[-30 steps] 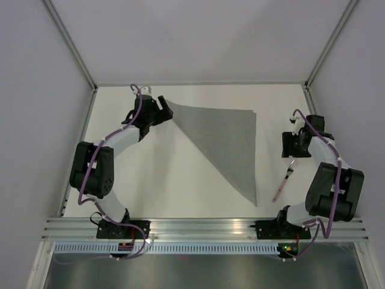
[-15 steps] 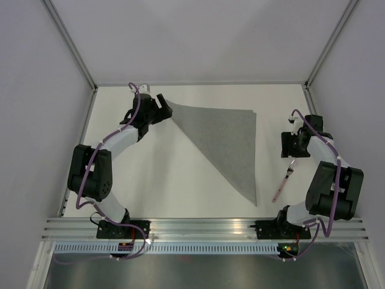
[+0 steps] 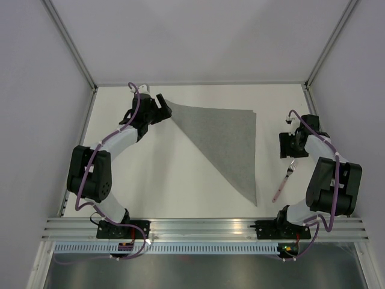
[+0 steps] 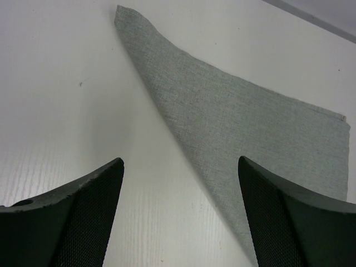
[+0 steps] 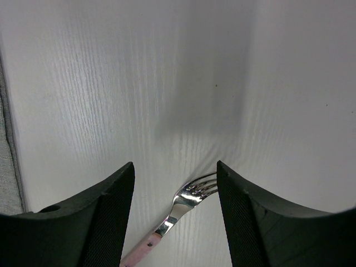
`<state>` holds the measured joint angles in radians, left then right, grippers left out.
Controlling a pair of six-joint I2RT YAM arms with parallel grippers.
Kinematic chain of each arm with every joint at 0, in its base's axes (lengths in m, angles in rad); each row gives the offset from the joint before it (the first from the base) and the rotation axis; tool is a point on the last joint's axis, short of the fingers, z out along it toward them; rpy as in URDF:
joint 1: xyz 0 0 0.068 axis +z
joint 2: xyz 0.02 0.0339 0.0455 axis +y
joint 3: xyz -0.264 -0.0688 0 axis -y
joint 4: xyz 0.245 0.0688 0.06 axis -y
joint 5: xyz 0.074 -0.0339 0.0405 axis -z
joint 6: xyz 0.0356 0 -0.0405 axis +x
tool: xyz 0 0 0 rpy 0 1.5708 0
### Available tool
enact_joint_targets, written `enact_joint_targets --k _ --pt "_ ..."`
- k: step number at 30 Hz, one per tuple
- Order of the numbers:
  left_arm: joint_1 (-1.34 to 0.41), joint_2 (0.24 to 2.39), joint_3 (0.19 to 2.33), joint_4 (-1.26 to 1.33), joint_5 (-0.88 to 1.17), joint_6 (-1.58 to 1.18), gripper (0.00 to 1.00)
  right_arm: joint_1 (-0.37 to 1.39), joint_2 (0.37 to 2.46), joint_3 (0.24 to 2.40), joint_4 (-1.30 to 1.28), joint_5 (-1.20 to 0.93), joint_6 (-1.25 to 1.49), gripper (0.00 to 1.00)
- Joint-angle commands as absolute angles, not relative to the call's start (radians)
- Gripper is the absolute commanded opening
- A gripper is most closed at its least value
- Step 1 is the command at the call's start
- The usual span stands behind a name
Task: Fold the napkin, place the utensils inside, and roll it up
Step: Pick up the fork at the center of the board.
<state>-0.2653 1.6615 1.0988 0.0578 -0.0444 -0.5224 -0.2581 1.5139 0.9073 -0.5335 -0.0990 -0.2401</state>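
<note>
— Grey finely textured cloth napkin [image 3: 225,141], lying central as a flat triangle. Why?
— Folded already, apparently. Left gripper [image 3: 166,106] wide open, empty, beside far-left corner.
— Slim pink-handled silvery fork [image 3: 283,182]?
— Right of napkin, apart. Right gripper [image 5: 175,167] partly open above tines, probably for pickup.

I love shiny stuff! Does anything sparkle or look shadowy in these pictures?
Right wrist view: the fork glints at its tines, with a grey shadow on the table beyond them. Left wrist view: the napkin looks sharp, casting a thin shadow along its edge. Top view: even light.
</note>
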Motion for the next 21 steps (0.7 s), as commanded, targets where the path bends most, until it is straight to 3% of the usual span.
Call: enact_joint_targets --k 1,21 --pt "-0.265 1.608 1.109 0.071 -0.055 -0.489 0.88 -0.245 1.519 0.911 -0.514 -0.069 -0.239 0.67" --pt "-0.265 1.559 1.046 0.152 -0.018 -0.517 0.89 -0.227 1.503 0.905 -0.571 -0.006 -0.324 0.7"
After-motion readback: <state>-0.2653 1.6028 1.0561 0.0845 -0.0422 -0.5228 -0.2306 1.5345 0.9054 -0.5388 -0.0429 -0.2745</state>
